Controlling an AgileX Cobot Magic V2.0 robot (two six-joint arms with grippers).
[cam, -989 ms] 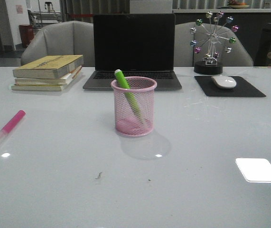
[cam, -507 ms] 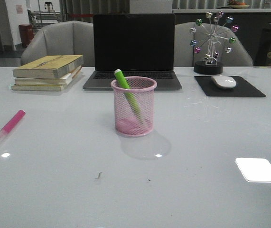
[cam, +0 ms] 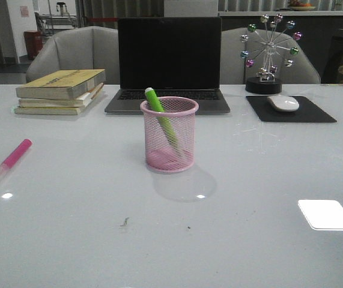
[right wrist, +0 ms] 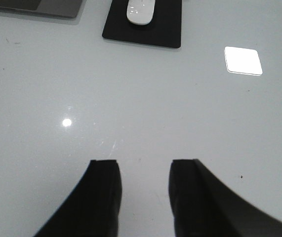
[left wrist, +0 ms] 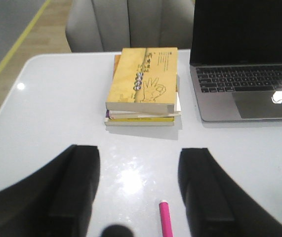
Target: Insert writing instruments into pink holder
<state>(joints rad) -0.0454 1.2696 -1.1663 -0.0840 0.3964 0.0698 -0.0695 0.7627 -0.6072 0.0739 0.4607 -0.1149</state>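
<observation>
Your left gripper [left wrist: 140,190] has its jaws spread wide with nothing between them, and it hangs above the table [cam: 69,240] over the left side. Just under the gap you can see the far end of the pink marker [left wrist: 166,224] lying flat on the tabletop, untouched by either finger. The wrist is tilted so that its camera looks forward toward the stack of books [left wrist: 143,86] and the open laptop [left wrist: 244,74] at the far edge.

Your right gripper [right wrist: 143,195] also has its jaws apart and empty, poised above bare tabletop on the right side. It is angled forward too, with the white mouse [right wrist: 141,11] on its black pad [right wrist: 143,29] well beyond the fingers.

Neither arm shows in the front view. There you see the pink cup [cam: 169,134] standing upright at the middle of the table, near the laptop. The green marker [cam: 162,122] is already inside it, leaning with its upper end over the left part of the rim. The pink marker lies well to the left of the cup, its clear cap toward you. A toy ferris wheel [cam: 268,54] stands at the far right, behind the mouse pad
</observation>
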